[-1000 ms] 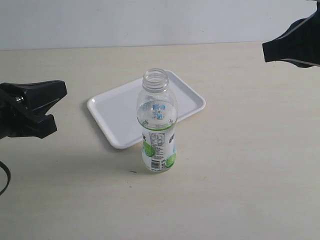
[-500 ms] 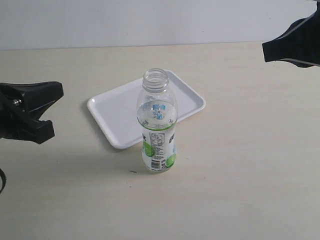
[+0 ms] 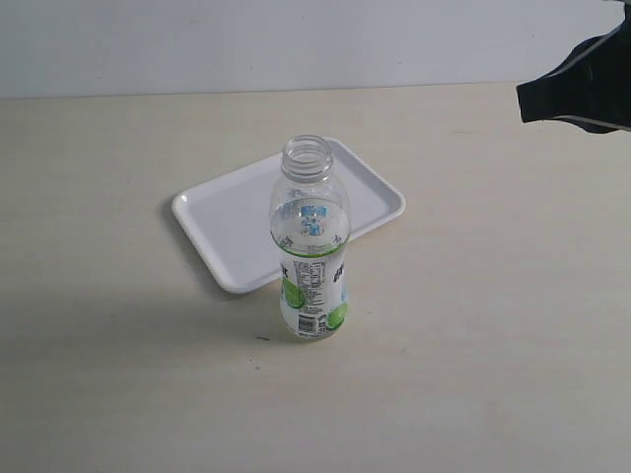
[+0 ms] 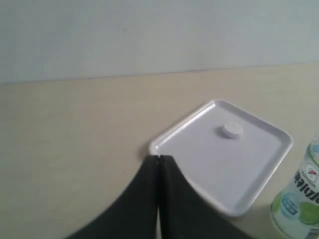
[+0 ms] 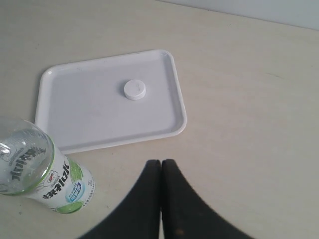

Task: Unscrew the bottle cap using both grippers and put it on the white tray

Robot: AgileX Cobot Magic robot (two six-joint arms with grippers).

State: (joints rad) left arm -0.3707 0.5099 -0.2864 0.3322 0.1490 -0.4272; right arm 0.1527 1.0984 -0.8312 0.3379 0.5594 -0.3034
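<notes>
Here, a round cap (image 5: 135,90) lies on the glossy tray (image 5: 89,117), left pincer (image 4: 159,158) and right pincer (image 5: 161,162) pressed together.

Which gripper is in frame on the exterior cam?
The right gripper: it is the black shape at that view's upper right edge. The left gripper shows only in its own wrist view, shut, well away from the white tray.

We saw the upright bottle (image 3: 311,246) blocking the white tray (image 3: 217,222) from six o'clock; its other sides stood open.
</notes>
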